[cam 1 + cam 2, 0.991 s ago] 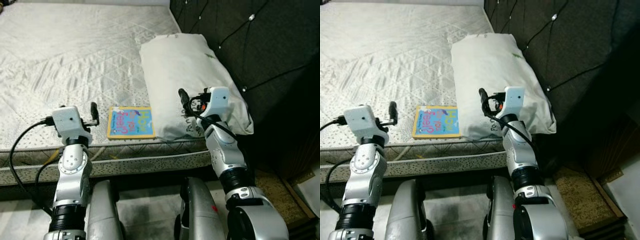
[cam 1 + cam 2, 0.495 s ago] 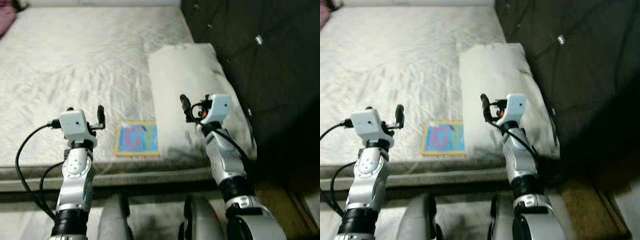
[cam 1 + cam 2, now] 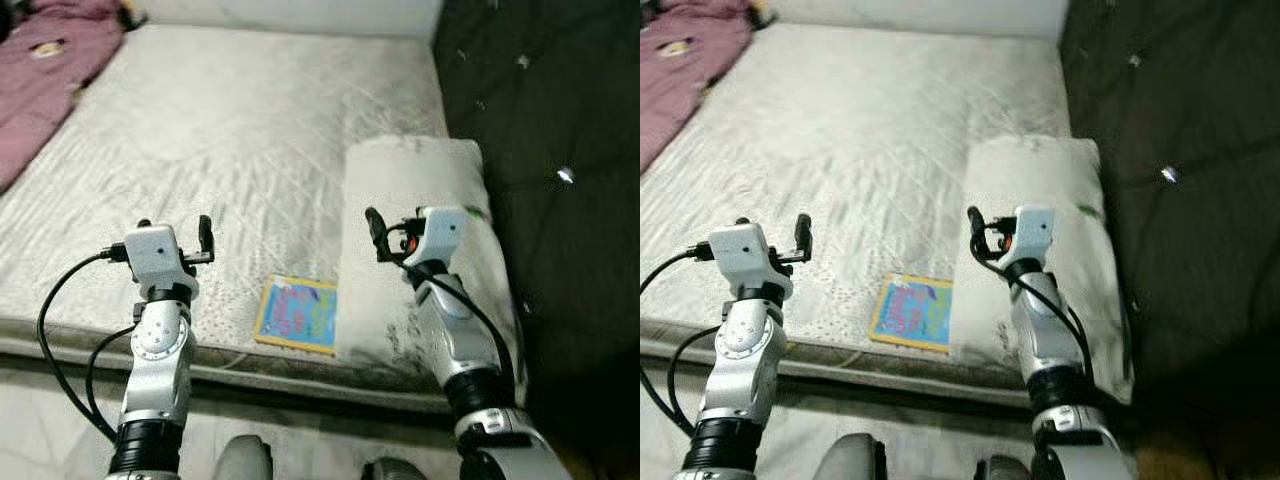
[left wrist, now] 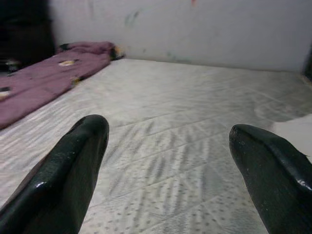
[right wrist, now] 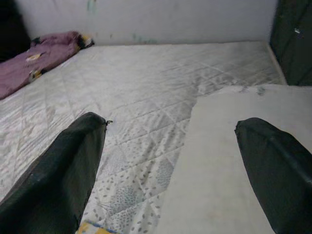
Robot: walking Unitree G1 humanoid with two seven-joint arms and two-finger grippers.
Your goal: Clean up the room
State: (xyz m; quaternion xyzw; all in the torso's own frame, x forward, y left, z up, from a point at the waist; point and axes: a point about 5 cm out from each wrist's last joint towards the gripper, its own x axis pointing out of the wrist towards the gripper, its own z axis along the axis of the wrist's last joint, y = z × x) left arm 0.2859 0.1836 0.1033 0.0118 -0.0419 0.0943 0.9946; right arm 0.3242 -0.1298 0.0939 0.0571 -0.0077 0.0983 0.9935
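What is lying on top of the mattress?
On the mattress lie a white pillow by the dark headboard, a colourful book at the near edge, and a purple garment at the far left. Anything beneath the pillow is covered.

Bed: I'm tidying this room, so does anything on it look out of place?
Yes. A colourful book lies at the mattress's near edge beside the pillow, and a purple garment sprawls crumpled over the far left side. Neither belongs on a made bed.

Wide bare mattress (image 3: 250, 130) lies open ahead of both raised pincers. A pillow (image 3: 420, 260) blocks the right side against the dark headboard (image 3: 550, 150); a purple garment (image 3: 50, 70) occupies the far left.
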